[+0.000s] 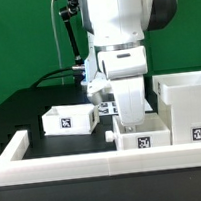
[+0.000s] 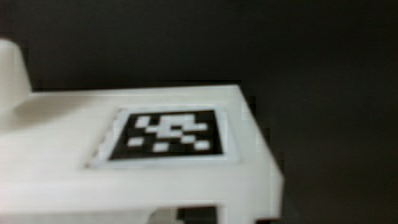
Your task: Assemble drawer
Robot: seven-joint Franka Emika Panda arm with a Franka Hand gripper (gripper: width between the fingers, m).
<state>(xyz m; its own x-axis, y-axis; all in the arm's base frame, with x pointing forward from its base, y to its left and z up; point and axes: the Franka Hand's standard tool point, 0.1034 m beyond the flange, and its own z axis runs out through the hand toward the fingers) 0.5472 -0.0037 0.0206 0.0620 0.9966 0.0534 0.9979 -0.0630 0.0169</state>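
Observation:
The drawer's large cube-shaped housing (image 1: 186, 102) stands at the exterior view's right. One small open-top tray (image 1: 70, 119) with a tag sits at the left on the black table. The second tray (image 1: 145, 136) lies against the front wall, touching the housing. My gripper (image 1: 131, 119) hangs straight down onto this tray's edge. In the wrist view the tray's tagged white face (image 2: 169, 135) fills the lower left of the blurred picture, and the gripper (image 2: 222, 214) shows only as dark patches at the edge. I cannot tell how the jaws stand or whether they grip the tray.
A long low white wall (image 1: 85, 166) edges the table's front and left side. The marker board (image 1: 101, 107) lies flat behind the arm. Black cables (image 1: 69, 31) hang at the back before the green backdrop.

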